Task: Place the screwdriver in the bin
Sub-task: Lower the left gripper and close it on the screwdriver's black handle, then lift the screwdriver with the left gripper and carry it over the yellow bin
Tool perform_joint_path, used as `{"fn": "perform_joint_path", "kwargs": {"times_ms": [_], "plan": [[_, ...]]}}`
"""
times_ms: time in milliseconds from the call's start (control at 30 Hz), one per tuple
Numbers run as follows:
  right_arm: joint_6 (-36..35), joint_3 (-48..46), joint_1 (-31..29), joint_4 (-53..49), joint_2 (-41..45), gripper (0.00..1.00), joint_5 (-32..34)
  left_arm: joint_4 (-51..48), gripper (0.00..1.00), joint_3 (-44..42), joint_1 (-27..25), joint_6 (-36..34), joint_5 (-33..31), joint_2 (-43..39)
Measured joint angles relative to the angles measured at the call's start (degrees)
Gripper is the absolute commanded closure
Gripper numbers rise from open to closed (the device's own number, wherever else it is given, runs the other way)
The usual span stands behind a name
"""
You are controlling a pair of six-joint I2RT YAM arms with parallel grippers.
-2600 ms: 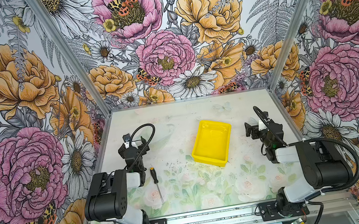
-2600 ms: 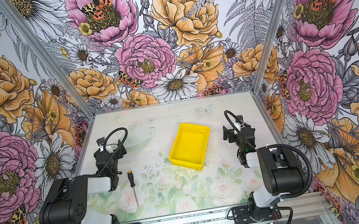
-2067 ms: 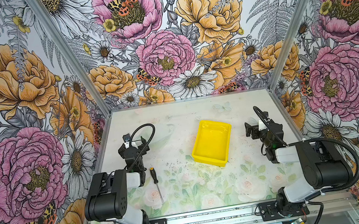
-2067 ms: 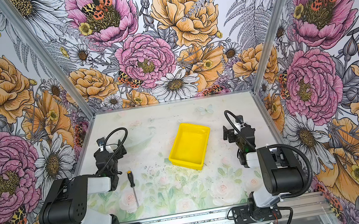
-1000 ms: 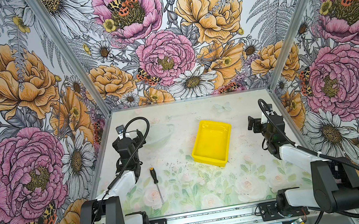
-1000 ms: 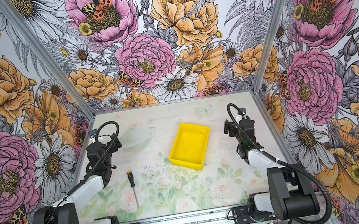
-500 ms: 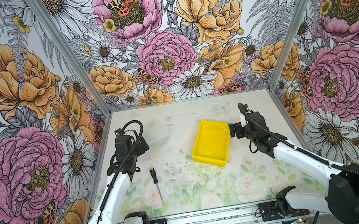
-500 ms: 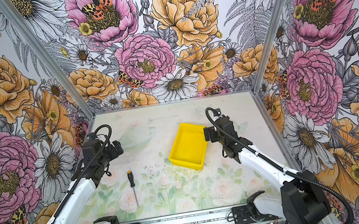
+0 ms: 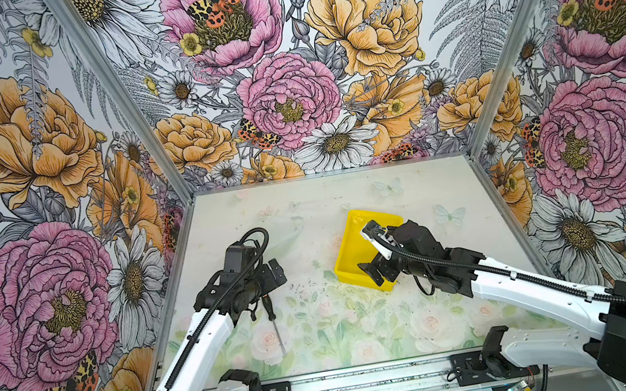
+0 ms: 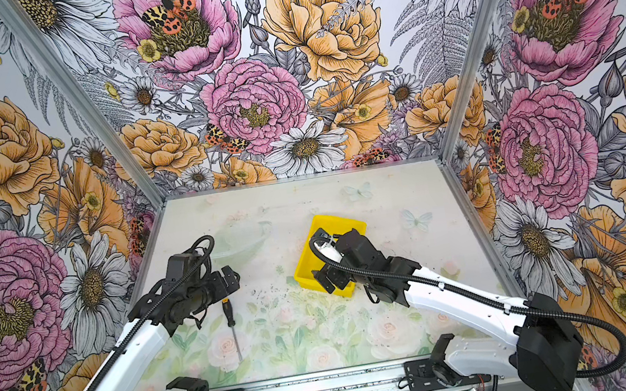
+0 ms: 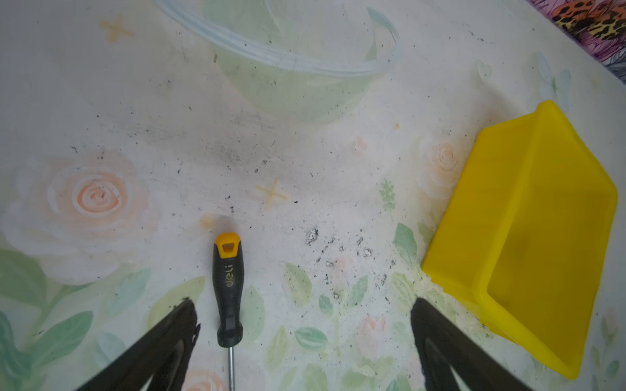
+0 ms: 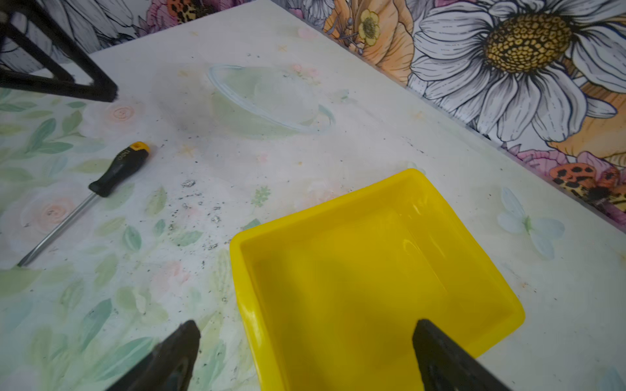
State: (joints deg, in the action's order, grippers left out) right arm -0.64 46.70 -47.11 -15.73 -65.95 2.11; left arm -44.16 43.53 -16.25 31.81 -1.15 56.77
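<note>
**Screwdriver lying on table, outside bin**

The screwdriver (image 11: 228, 287) is lying flat on the table (image 11: 135, 101), well apart from the bin (image 11: 542, 220). Your left gripper (image 11: 303, 304) is hovering over the handle with its fingers spread wide. The handle is sitting between them near one finger, ungripped. Your right gripper (image 12: 306, 326) is hovering above the bin, fingers apart and holding nothing.
</note>
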Motion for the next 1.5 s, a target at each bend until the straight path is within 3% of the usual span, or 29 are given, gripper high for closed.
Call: {"fn": "perform_joint_path", "kwargs": {"times_ms": [533, 867, 1233, 1500], "plan": [[-4.09, 1.14, -12.90, -1.92, -1.44, 0.01, -9.35, 0.37, 0.08, -4.90, -0.20, 4.28, -0.90, 11.63], [-5.01, 3.69, -14.01, -2.08, -4.33, 0.01, -9.92, 4.50, 0.29, -7.50, 2.67, 3.74, -0.72, 16.22], [-4.79, 3.69, -14.08, -2.05, -2.32, 0.00, -6.95, 6.45, 0.67, -7.17, 2.67, 3.32, -1.81, 19.85], [-3.69, 3.26, -14.08, -2.01, -0.59, 0.01, -4.24, 6.62, 0.89, -7.17, 2.60, 3.72, -2.05, 20.00]]}}
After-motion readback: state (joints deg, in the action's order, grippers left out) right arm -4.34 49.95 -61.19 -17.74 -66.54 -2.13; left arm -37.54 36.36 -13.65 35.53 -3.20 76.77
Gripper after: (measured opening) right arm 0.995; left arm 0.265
